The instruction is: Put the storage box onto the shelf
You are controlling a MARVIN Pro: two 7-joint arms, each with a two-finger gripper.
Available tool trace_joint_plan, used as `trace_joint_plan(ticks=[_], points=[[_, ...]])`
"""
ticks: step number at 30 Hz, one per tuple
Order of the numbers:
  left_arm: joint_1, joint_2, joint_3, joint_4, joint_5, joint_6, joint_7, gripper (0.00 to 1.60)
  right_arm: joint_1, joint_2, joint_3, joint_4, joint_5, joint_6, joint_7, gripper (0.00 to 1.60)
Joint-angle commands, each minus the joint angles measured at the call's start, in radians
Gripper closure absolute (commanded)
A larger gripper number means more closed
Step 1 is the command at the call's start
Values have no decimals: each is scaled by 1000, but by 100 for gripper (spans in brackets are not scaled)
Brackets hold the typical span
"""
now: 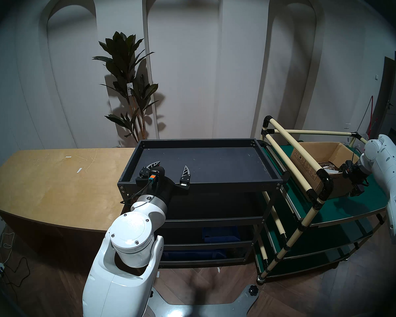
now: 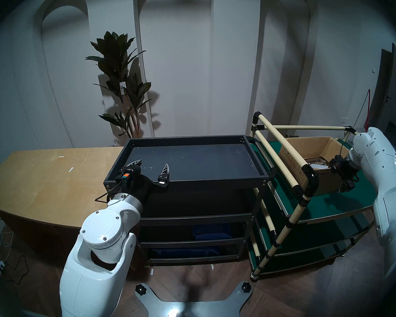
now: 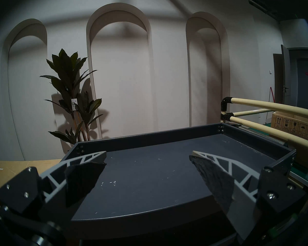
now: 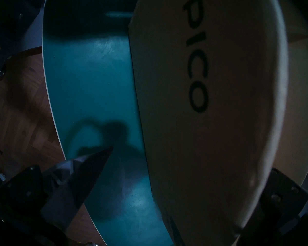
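Observation:
The storage box (image 1: 316, 150) is brown cardboard with an open top and stands on the green cart at the right; it also shows in the other head view (image 2: 306, 147), the left wrist view (image 3: 295, 128) and, with its "PICO" logo, the right wrist view (image 4: 220, 98). My right gripper (image 1: 350, 179) is at the box's near wall. One finger (image 4: 96, 160) is outside, apart from the wall; the other is hidden behind the cardboard. The shelf (image 1: 215, 163) is a black rack with a bare rimmed top (image 3: 149, 169). My left gripper (image 1: 170, 165) hovers open over its front left part.
The green-decked cart (image 1: 352, 202) has cream tube rails (image 1: 290, 154) between box and shelf. A tan wooden table (image 1: 55, 183) stands left of the shelf, a plant (image 1: 126, 81) behind. Blue bins (image 1: 220, 235) sit on lower tiers. Clear items (image 1: 327, 166) lie inside the box.

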State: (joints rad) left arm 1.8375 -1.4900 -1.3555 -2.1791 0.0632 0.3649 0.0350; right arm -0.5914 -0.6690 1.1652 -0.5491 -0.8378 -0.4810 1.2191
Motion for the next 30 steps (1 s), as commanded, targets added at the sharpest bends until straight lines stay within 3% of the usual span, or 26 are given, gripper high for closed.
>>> trace_joint_plan(ticks=[1,2,4,22,24,25,30], points=[[-9,-2,-2,-20,-1,-5,0,0,60,18,-10,50,-27,-22,-13,0],[-9,-2,-2,-20,-1,-5,0,0,68,17,-12,58,-31,-25,-15,26],[-9,-2,-2,-20,-2,-5,0,0,89,15,-12,70,-31,-30,-13,160],[-9,-2,-2,-20,-1,-5,0,0,249,-18,18,84,-44,-31,57,160],[-9,-2,-2,-20,-1,-5,0,0,232,-14,30,63,-40,-28,55,160],[-9,-2,-2,-19,-1,-5,0,0,269,-19,33,67,-41,-26,72,160],[-9,-2,-2,-19,-1,-5,0,0,284,-10,55,24,-39,-17,97,160]])
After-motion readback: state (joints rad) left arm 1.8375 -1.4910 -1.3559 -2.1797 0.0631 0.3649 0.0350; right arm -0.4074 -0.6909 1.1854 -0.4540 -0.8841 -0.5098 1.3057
